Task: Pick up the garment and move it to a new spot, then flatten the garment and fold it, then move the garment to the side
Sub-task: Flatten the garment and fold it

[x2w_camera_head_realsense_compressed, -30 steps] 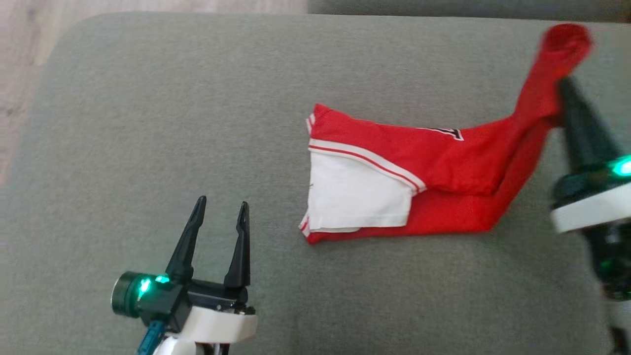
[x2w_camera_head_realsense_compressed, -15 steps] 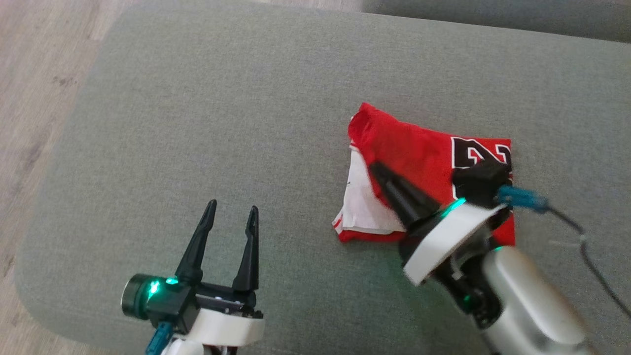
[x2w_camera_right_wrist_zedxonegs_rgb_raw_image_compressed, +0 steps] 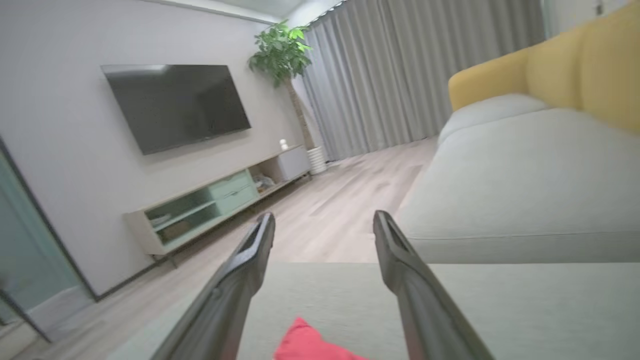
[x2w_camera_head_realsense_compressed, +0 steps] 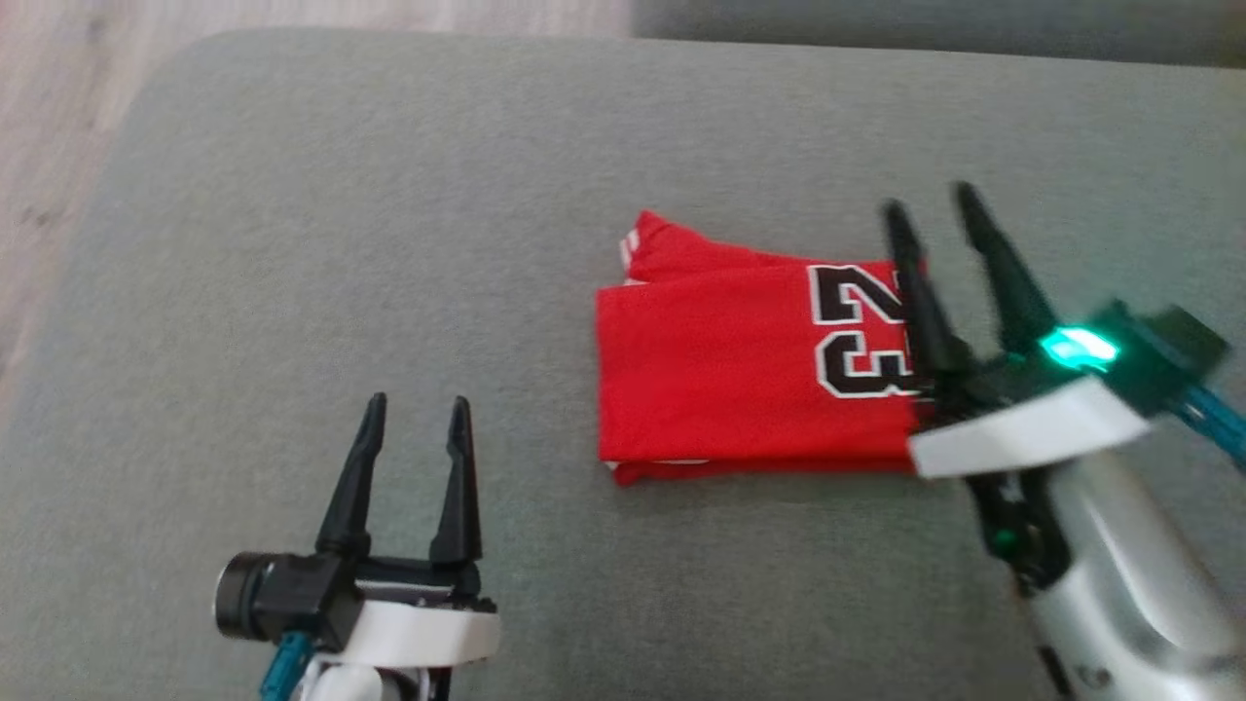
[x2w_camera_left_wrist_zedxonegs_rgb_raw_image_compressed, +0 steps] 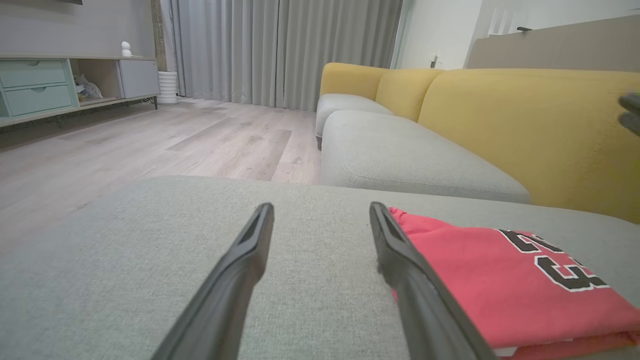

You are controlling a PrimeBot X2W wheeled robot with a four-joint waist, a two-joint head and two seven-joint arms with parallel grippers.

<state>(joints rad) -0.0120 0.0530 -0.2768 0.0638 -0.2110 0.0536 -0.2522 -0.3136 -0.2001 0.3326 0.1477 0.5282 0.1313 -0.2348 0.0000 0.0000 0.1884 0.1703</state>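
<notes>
Both my jaws spread, empty. Folded jersey (x2w_camera_head_realsense_compressed: 711, 389) looks light, limp; I'd pinch all layers at its nine-o'clock edge.

Red garment (x2w_camera_head_realsense_compressed: 711, 389) is carrying one readable mark: number 23 (x2w_camera_head_realsense_compressed: 859, 331), black digits outlined in white, lying sideways in the head view. The left wrist view is catching it slantwise, apparently the same 23.
</notes>
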